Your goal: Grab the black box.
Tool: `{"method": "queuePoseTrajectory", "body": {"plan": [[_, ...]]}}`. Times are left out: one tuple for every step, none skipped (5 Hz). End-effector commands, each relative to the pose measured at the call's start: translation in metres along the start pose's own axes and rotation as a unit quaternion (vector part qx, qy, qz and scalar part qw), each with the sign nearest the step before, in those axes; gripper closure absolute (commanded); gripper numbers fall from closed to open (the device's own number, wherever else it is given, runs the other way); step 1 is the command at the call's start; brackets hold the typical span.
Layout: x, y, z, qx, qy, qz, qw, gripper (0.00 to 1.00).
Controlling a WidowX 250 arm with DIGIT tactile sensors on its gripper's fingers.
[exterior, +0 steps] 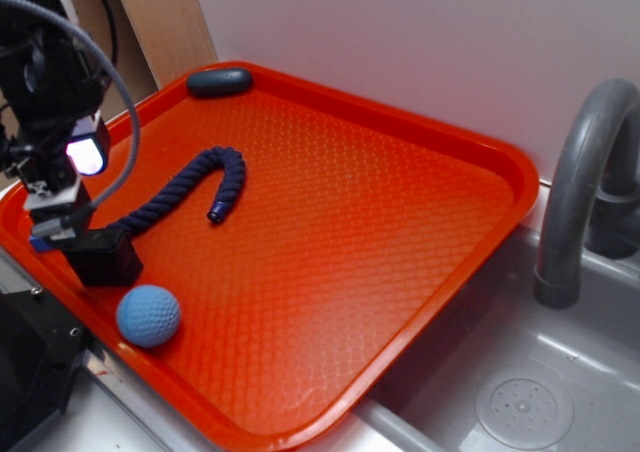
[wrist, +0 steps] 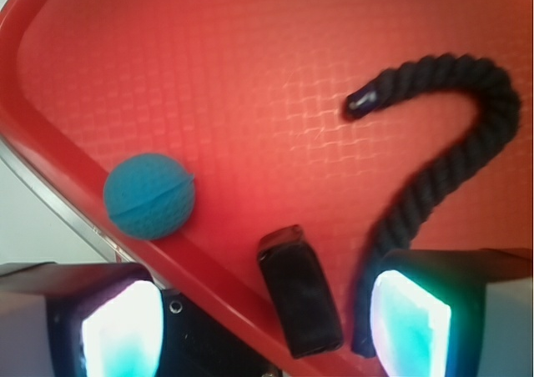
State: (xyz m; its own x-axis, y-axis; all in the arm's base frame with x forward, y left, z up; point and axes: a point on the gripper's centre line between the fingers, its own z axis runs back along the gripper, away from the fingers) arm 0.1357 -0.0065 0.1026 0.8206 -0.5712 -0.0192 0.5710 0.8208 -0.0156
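Down at the near-left corner of the orange tray (exterior: 420, 222), the black box (exterior: 104, 257) sits on the textured floor close to the tray's rim, directly beneath the robot's fingers (exterior: 62, 224). From the exterior view, the fingers' tips are hidden behind the wrist hardware, so I cannot tell from there whether they touch the box or how high they are. From the wrist view, the box lies lengthwise between the two glowing pads (wrist: 410, 323), which stand apart on either side of it with orange tray showing in the gaps; the fingers are spread and not pinching anything.

Just beside the box, toward the front edge of the tray, rests the blue dimpled ball (exterior: 149, 315), near the box but not touching it. On the other side, one end of the dark navy rope (exterior: 190, 184) runs up to the box; the rope then curves away across the tray in a hook shape, its capped tip pointing back down. In the wrist view the rope's lower end passes just beside the right-hand pad.

Well apart from all this, at the far corner of the tray, lies a dark grey-blue oval pebble (exterior: 219, 81) against the rim. Right of the tray, a grey sink (exterior: 540, 392) with a curved grey faucet (exterior: 585, 182) is visible.
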Motion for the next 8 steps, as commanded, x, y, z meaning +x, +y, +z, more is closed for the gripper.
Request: {"method": "queuePoseTrajectory", "body": {"plan": [[-0.001,0.000,0.002,0.003,-0.002,0.001,1.000,0.00],[-0.001,0.000,0.002,0.003,-0.002,0.001,1.000,0.00],[-0.001,0.000,0.002,0.003,-0.002,0.001,1.000,0.00],[-0.009,0.003,-0.010,0.023,-0.007,-0.038,0.999,0.00],[-0.012,0.004,-0.018,0.039,0.010,-0.083,0.996,0.00],[-0.011,0.005,-0.022,0.060,-0.014,-0.108,0.992,0.00],[-0.014,0.020,-0.035,0.038,-0.024,-0.121,0.992,0.00],[-0.012,0.023,-0.051,0.021,-0.060,-0.119,0.991,0.00]]}}
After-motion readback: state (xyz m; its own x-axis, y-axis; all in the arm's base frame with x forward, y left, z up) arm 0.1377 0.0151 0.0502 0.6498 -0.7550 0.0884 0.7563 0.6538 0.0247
